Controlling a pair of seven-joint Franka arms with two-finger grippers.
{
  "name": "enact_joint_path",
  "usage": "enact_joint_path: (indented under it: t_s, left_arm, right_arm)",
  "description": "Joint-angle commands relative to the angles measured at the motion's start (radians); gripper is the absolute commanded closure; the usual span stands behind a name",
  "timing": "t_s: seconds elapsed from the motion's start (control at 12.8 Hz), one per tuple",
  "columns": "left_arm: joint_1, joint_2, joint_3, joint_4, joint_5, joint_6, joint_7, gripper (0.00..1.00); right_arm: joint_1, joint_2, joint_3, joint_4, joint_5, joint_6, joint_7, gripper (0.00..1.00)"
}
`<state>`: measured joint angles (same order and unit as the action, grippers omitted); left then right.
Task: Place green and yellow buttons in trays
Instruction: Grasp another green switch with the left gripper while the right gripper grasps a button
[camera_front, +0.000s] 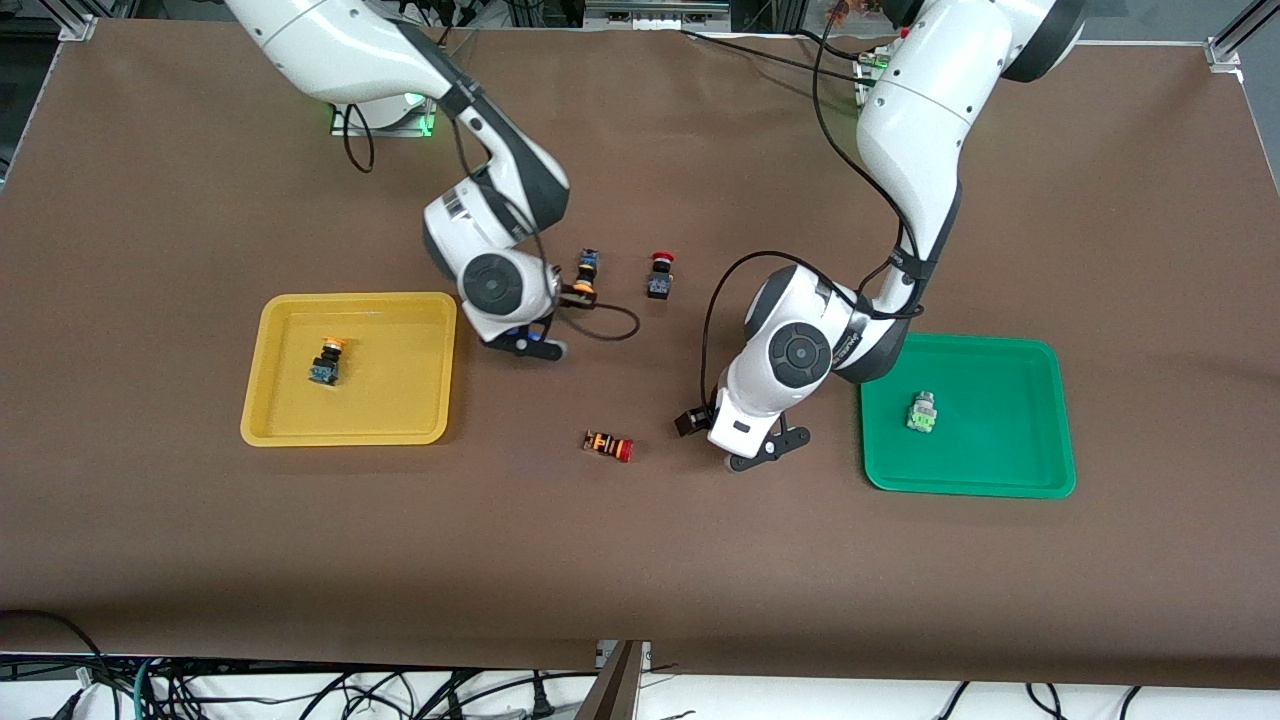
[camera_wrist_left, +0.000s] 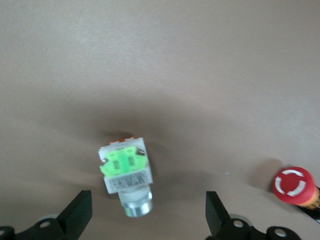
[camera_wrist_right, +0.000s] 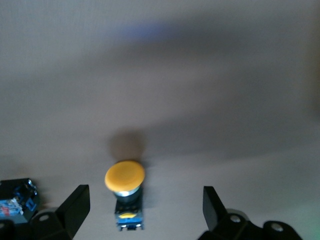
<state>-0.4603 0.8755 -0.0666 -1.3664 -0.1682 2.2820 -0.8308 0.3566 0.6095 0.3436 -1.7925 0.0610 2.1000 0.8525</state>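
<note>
Red-capped striped switch lies near the spread left gripper; the right gripper, spread, straddles a yellow button.

Both arms reach down, left gripper and right gripper spread wide (nothing held).

Brown table with yellow tray, green tray, loose yellow button, green button, two red-capped switches.
</note>
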Motion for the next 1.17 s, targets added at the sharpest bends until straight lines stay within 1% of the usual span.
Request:
enact_joint_path:
  t_s: [0.0,0.08,0.16,0.23,0.31,0.39,0.47,0.55,0.7,0.86,0.94,1.09]
  left_arm:
    - [-0.008,0.002,0.021,-0.016,0.051,-0.009,-0.048,0.00]
    - [-0.008,0.002,0.021,-0.016,0.058,-0.009,-0.072,0.07]
    - [-0.009,0.008,0.021,-0.014,0.055,-0.004,-0.117,0.32]
    - [-0.009,0.025,0.021,-0.005,0.056,-0.003,-0.192,0.55]
    - [-0.009,0.030,0.021,-0.005,0.059,-0.003,-0.238,0.70]
    - [-0.009,0.030,0.021,-0.005,0.059,-0.003,-0.246,0.85]
    - [-0.009,0.028,0.021,-0.002,0.059,-0.003,-0.243,0.98]
    - [-0.006,0.024,0.021,0.000,0.061,-0.004,-0.243,1.00]
    - [0.005,-0.001,0.027,0.004,0.085,-0.027,-0.217,1.00]
    - [0.038,-0.035,0.027,0.021,0.149,-0.146,-0.138,1.00]
    - [0.057,-0.044,0.028,0.042,0.162,-0.217,-0.081,1.00]
    - [0.100,-0.071,0.028,0.059,0.188,-0.342,0.087,1.00]
  right_arm:
    - [-0.002,0.013,0.049,-0.060,-0.038,0.096,0.094,0.00]
    - [0.011,0.022,0.058,-0.062,-0.049,0.104,0.111,0.00]
    - [0.021,0.027,0.058,-0.064,-0.065,0.110,0.128,0.00]
    - [0.022,0.032,0.060,-0.064,-0.067,0.110,0.147,0.29]
    - [0.022,0.033,0.060,-0.064,-0.067,0.110,0.148,0.75]
    - [0.022,0.032,0.061,-0.062,-0.066,0.110,0.152,1.00]
    - [0.022,0.032,0.061,-0.062,-0.066,0.110,0.152,1.00]
    - [0.022,0.032,0.061,-0.062,-0.066,0.110,0.152,1.00]
    - [0.016,0.020,0.061,-0.051,-0.066,0.098,0.148,1.00]
    - [-0.031,-0.026,0.051,-0.030,-0.066,0.068,0.093,1.00]
    - [-0.065,-0.036,0.034,-0.013,-0.067,0.019,0.023,1.00]
    - [-0.077,-0.060,-0.085,0.019,-0.066,-0.072,-0.186,1.00]
